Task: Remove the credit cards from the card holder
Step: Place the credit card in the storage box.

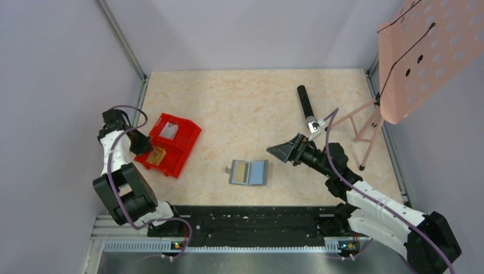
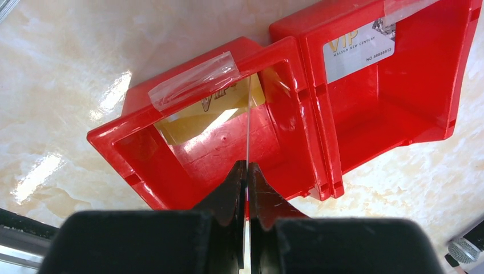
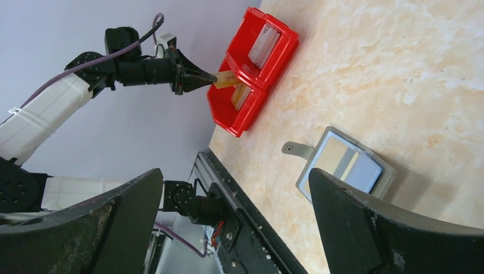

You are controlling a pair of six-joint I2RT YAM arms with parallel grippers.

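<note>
Card holder (image 1: 249, 172) open; two cards (image 2: 358, 51) in bin (image 2: 308, 74), one gripped.

You'll find the card holder (image 1: 249, 172) lying open and flat: grey, with pale blue panels, a gold strip inside, and its tab toward 9 o'clock. Out at its 9 o'clock, a silver card (image 1: 167, 131) and a gold one lie in the red bin (image 1: 193, 130), and another gold card (image 1: 157, 155) is pinched in the left gripper (image 1: 149, 150).

The left wrist view shows the pinched card (image 2: 248, 131) only edge-on, its face unseen.
</note>
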